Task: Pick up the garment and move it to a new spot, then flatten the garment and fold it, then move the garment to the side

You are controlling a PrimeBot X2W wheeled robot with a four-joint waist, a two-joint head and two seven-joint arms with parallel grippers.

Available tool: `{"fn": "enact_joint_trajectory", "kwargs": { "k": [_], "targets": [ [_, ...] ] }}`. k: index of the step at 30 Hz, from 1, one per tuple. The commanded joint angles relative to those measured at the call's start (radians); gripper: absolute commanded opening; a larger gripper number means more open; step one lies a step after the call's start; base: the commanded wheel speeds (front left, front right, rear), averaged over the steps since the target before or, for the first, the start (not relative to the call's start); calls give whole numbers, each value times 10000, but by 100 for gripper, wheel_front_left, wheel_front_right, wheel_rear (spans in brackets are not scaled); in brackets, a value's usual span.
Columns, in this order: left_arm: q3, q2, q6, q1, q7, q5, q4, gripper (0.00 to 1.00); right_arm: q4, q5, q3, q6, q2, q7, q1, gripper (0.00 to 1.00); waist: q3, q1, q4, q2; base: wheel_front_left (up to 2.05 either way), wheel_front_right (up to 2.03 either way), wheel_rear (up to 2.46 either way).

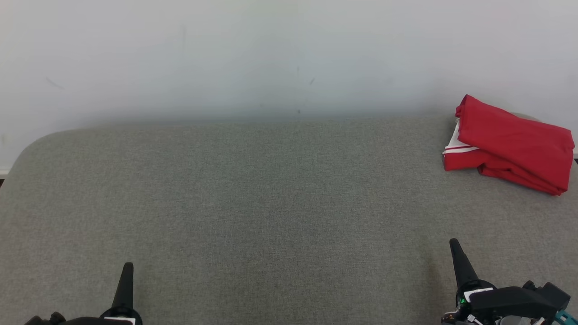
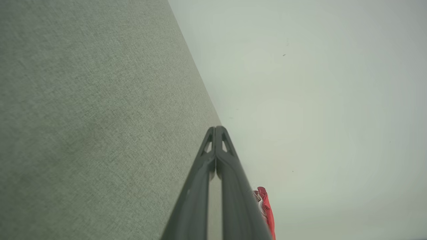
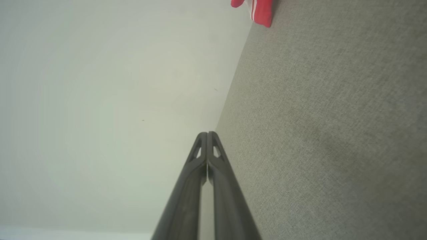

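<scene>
A red garment [image 1: 510,144] with white trim lies folded in a compact stack at the far right of the grey fabric surface [image 1: 271,203], close to the back wall. A sliver of the garment [image 2: 266,210] peeks out beside the left fingers, and the garment's striped edge [image 3: 260,10] sits at the top of the right wrist view. My left gripper [image 1: 128,268] rests at the lower left, shut and empty. At the lower right, well in front of the garment, my right gripper [image 1: 454,246] is also shut with nothing in it.
A pale wall [image 1: 271,58] rises directly behind the surface. The surface's left end curves off at a rounded corner [image 1: 27,153]. A wide stretch of bare grey fabric lies between the two grippers and the wall.
</scene>
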Motion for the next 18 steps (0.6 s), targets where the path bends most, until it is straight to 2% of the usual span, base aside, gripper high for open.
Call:
{"fn": "enact_joint_trajectory", "kwargs": {
  "k": [1, 18],
  "targets": [
    [42, -10, -54, -226, 58, -150, -31, 0, -37, 164, -28, 5, 19, 47, -135, 0, 3, -1, -2, -1, 0, 0, 0],
    [134, -81, -105, -408, 417, -1657, 46, 0, 20, 1612, -106, 7, 36, 408, -324, 0, 86, -1, -53, -1, 0, 0, 0]
  ]
}}
